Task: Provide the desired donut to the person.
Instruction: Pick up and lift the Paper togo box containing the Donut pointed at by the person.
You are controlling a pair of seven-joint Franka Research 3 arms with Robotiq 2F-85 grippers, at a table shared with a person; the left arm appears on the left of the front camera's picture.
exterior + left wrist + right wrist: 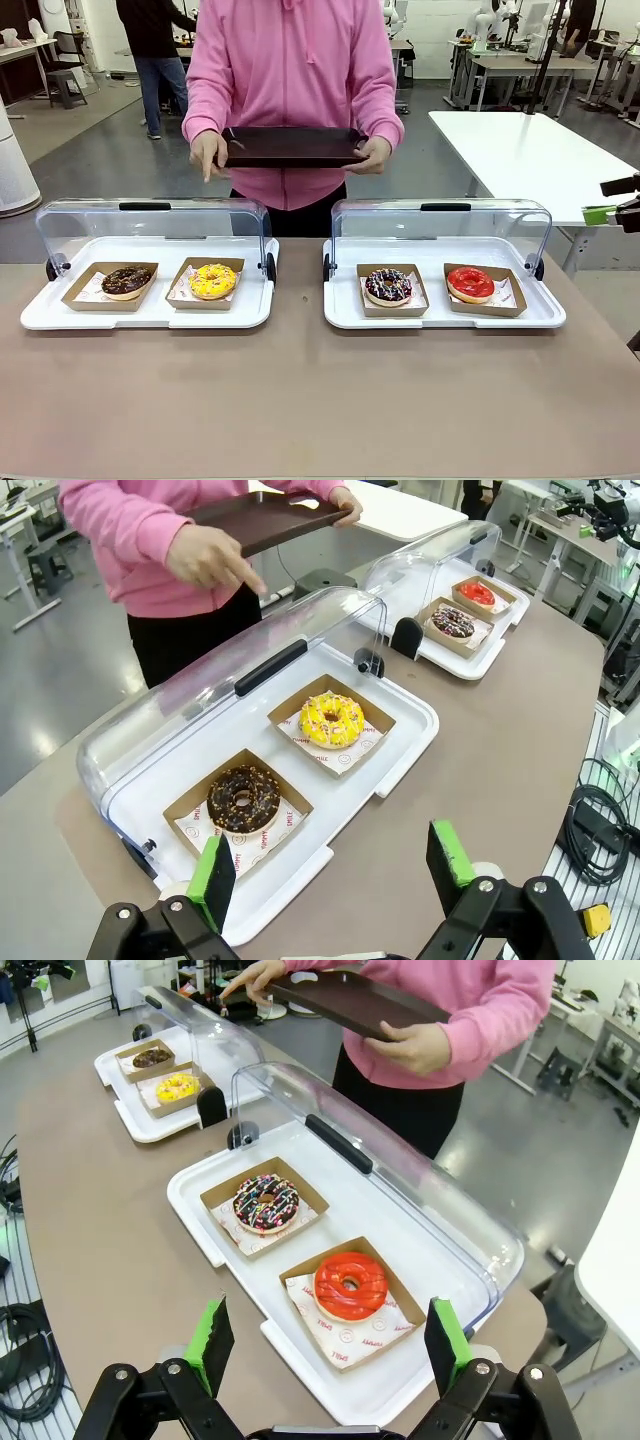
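Brown tabletop [300, 400]: my left gripper [330, 865] and right gripper [330, 1340] gape empty; person's hand [208, 152] points down behind yellow donut [213, 280].

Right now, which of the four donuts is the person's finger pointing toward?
The yellow-iced donut, in the left case beside the chocolate one; the pointing hand hangs straight above it.

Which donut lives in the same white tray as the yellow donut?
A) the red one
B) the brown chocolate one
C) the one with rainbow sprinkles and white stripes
B: the brown chocolate donut sits right beside the yellow donut in the same white tray, each in its own little cardboard box.
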